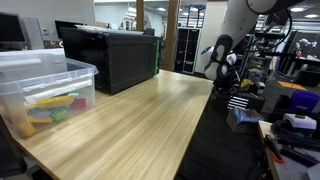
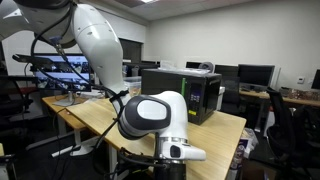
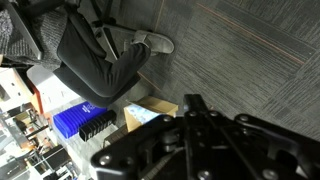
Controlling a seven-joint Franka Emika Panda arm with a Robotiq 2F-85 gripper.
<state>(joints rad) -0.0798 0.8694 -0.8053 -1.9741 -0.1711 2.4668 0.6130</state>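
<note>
Nearest the wrist camera, the gripper [image 3: 190,104] is seen with its fingers pressed together, nothing being pinched between them; it is held off the table's edge, above grey carpet [image 3: 240,50]; just beyond the fingertips an open cardboard box [image 3: 150,108] is found on the floor, and pale contents can be made out in it but are too blurred to be named; beside that box a blue crate [image 3: 72,120] is set, with a black ribbed object [image 3: 98,125] lying against it; what the crate holds cannot be told; farther off, a seated person's leg [image 3: 95,60] in grey trousers and a light shoe [image 3: 155,43] are seen on the carpet; in an exterior view, a clear plastic bin [image 1: 75,75] is placed at the near end of the wooden table [image 1: 140,120]; yellow, green and red items [image 1: 50,103] are contained in it, lying low near its bottom; farther along the table a black microwave [image 1: 115,55] is stood, closed, right next to the bin; the white arm [image 2: 95,40] is shown bent down beside the table's long edge
</note>
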